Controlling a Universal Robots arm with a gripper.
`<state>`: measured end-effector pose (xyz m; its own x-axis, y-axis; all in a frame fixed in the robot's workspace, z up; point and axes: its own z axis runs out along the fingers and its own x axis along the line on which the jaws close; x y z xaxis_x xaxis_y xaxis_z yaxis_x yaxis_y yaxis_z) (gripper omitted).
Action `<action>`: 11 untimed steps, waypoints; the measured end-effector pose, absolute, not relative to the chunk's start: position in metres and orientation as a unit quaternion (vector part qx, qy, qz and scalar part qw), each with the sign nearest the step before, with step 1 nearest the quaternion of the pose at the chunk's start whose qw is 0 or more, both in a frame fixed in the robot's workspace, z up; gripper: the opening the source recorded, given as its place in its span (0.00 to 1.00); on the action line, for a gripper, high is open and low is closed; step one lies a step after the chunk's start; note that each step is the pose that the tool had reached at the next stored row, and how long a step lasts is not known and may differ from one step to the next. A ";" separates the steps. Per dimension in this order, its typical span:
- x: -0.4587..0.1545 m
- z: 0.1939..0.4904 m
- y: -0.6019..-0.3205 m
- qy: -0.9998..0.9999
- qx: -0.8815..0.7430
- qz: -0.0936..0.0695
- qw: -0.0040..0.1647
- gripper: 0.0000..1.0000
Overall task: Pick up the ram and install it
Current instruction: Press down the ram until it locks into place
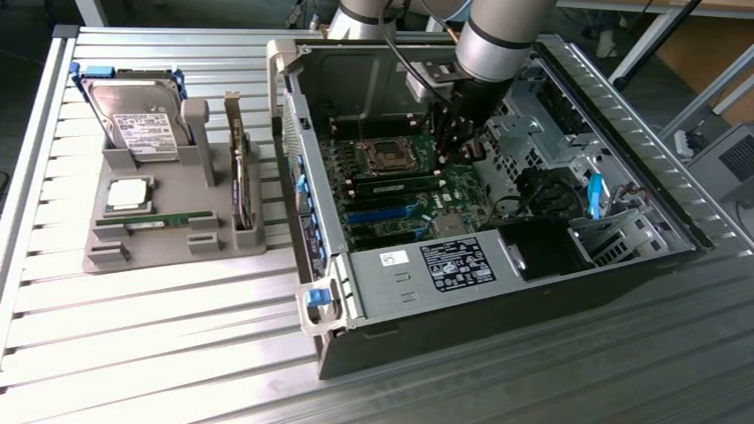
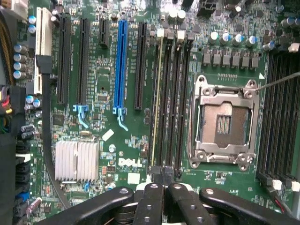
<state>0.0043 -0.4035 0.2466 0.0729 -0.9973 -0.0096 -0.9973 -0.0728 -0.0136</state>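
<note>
Open computer case (image 1: 389,291) on the slatted counter (image 1: 141,336), with the gripper (image 2: 161,180) inside, jaws pressed together over the motherboard (image 2: 108,108) beside the empty processor socket (image 2: 224,123). The ram (image 2: 155,98) sits edge-on in a memory slot. A grey tray (image 1: 177,238) near the counter's edge holds a hard drive (image 1: 136,124), a processor (image 1: 130,194) and a green stick (image 1: 159,223).

The end effector (image 2: 162,182) sits low in the wrist view, its black fingers (image 2: 151,201) pressed together with nothing visible between them, right at the end of the memory slots (image 2: 171,98). A ram (image 2: 156,101) stands edge-on in the slot farthest from the empty CPU socket (image 2: 224,123), showing as a thin pale-green line; the neighbouring slots are black and bare. On the far side of these slots from the socket runs a blue expansion slot (image 2: 121,65) among black ones, and a finned silver heatsink (image 2: 77,161) lies on the green motherboard (image 2: 105,154) near a white Dell mark.
</note>
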 end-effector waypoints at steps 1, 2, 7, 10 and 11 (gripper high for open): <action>0.002 0.246 -0.403 0.681 -0.732 -0.001 0.008 0.09; -0.011 0.239 -0.403 0.681 -0.732 -0.001 0.008 0.09; 0.001 0.238 -0.403 0.681 -0.732 -0.001 0.007 0.09; 0.006 0.237 -0.405 0.681 -0.732 -0.001 0.005 0.09; 0.007 0.236 -0.406 0.681 -0.732 -0.001 0.005 0.09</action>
